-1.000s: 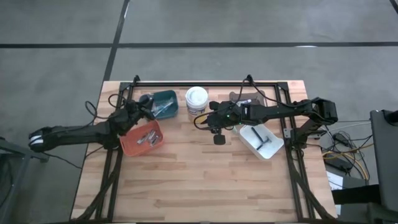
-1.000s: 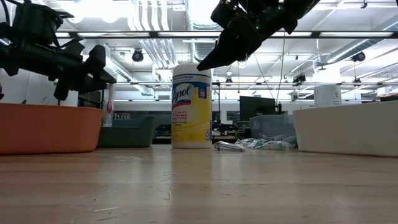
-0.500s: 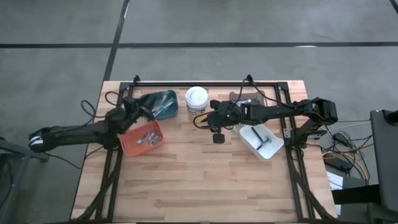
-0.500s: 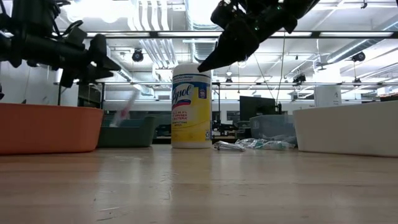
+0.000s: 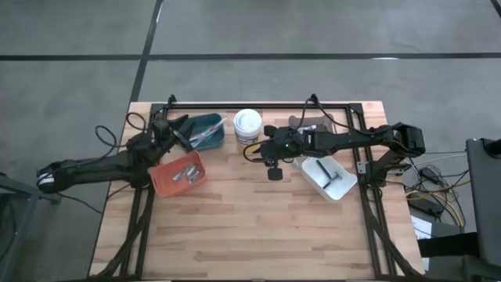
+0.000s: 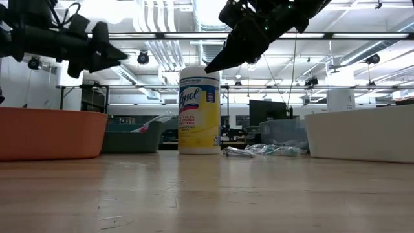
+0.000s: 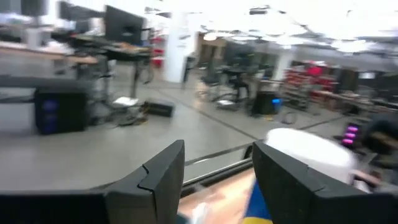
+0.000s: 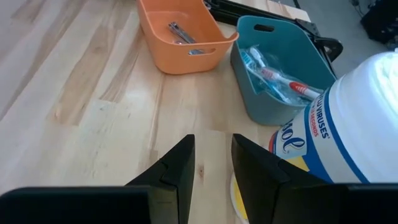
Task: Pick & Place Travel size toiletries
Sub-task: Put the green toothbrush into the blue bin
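the right gripper, fingers slightly apart and empty, hovers beside the wipes tub; loose toiletries lie behind it, nearer this arm.

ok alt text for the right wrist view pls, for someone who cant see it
The right tool, fingers slightly apart and empty, hangs over bare wooden table beside a white wipes tub. Beyond sit a teal bin holding toothbrushes and an orange bin holding small metal items.

Four small bins: orange, teal, white, grey-brown, one white tub, two robot arms
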`<state>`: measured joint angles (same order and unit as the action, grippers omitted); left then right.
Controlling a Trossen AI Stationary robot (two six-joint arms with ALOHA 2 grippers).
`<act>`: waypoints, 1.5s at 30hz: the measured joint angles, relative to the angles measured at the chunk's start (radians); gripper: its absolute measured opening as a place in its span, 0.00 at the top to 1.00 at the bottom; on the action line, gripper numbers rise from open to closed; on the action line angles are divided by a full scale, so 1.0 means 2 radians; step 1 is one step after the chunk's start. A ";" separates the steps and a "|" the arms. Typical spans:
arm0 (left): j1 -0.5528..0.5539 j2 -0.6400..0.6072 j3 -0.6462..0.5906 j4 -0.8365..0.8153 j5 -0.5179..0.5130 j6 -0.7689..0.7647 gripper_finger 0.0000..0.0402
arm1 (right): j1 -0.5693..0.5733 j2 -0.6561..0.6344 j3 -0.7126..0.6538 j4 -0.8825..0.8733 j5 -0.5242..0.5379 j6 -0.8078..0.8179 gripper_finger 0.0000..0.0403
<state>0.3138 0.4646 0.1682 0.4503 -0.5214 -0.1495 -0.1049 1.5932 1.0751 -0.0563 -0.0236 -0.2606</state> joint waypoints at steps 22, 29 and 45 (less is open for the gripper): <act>-0.065 0.027 0.005 0.001 0.255 0.064 0.52 | 0.011 -0.098 -0.001 -0.240 -0.001 0.106 0.67; -0.122 0.047 0.004 0.003 0.236 0.063 0.52 | 0.015 -0.077 -0.001 -0.278 0.063 0.165 0.62; -0.203 0.061 0.004 0.003 0.163 0.060 0.52 | 0.005 0.042 -0.001 -0.326 0.157 0.344 0.66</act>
<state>-0.0918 0.5871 0.1772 0.4564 -0.1954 -0.0292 -0.0948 1.6765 1.0729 -0.7089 0.2897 0.4277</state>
